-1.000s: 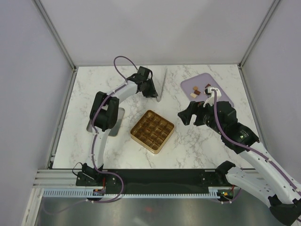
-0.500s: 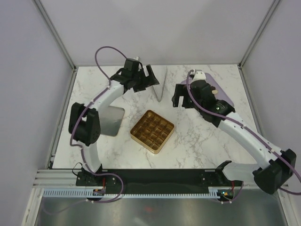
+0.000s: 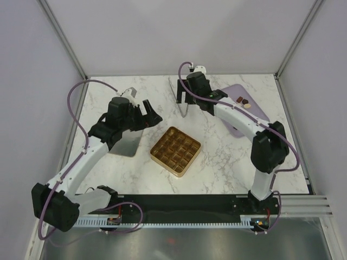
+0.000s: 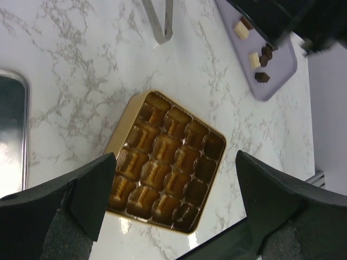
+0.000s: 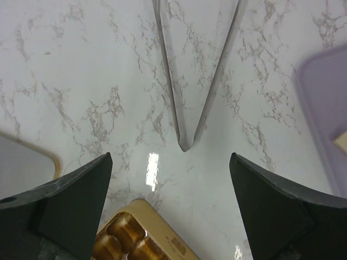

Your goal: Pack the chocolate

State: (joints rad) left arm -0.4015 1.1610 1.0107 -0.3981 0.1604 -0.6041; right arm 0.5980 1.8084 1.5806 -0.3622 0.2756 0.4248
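A: Status? Big to small.
B: Marble surface first. Then the left gripper, left of centre, hanging on the far-left side of the gold tray, beside a grey flat tray. Jaws wide open, nothing held. The right gripper is at the far middle, over the metal tongs. Jaws spread wide either side of the tongs' closed tip, holding nothing. No contact visible.
A: Gold tray loaded?
B: Most cells look empty in the left wrist view. Cannot tell for the darker cells along one edge.
A: Chocolate?
B: All on the lilac board, far right, well apart from the gold tray. The chocolate is a handful of dark, tan and cream pieces in a loose cluster.
A: Handling?
B: My read: light, stiff, brittle at the edges. Smooth enough to squirt out of a pinch, and it marks easily. Take each piece across two opposite flat sides, mid-height, low force. Next step likely needs the tongs gripped on their arms, behind the tip.
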